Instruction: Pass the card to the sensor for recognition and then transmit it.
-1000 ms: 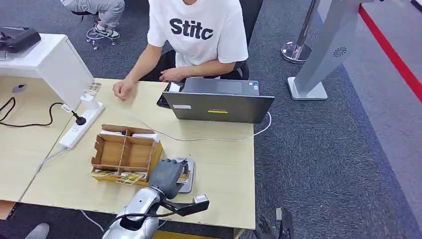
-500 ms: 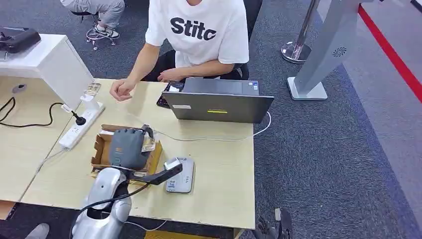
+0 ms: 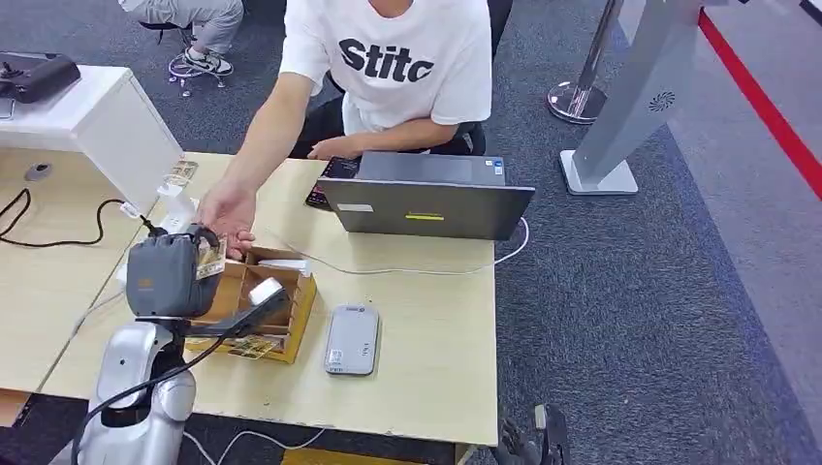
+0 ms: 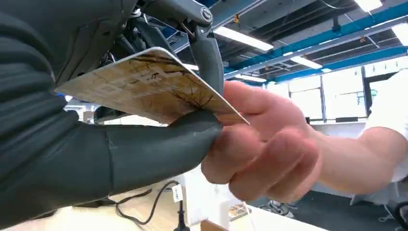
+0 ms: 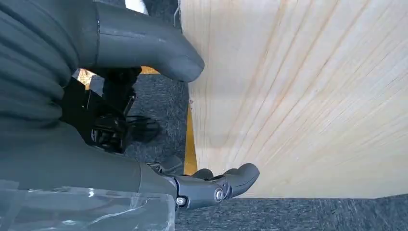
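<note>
My left hand (image 3: 167, 274) is raised over the left end of the cardboard box and pinches a tan patterned card (image 3: 210, 257) between thumb and fingers. In the left wrist view the card (image 4: 149, 86) sits above my thumb (image 4: 159, 144), and a person's hand (image 4: 262, 139) touches its far edge. From the head view that person's hand (image 3: 226, 208) reaches across the table to the card. The grey card sensor (image 3: 352, 338) lies flat on the table, to the right of the box. My right hand (image 5: 120, 125) hangs beside the table's edge, holding nothing, fingers apart.
A compartmented cardboard box (image 3: 276, 295) with more cards stands beside the sensor. A grey laptop (image 3: 426, 199) sits in front of the seated person (image 3: 402, 68). A white power strip (image 3: 136, 266) and black cable (image 3: 58, 232) lie left. A white cabinet (image 3: 107, 121) stands at far left.
My left hand has carried the card from the sensor leftward and away, past the box. The person's hand has reached forward and now touches the card.
</note>
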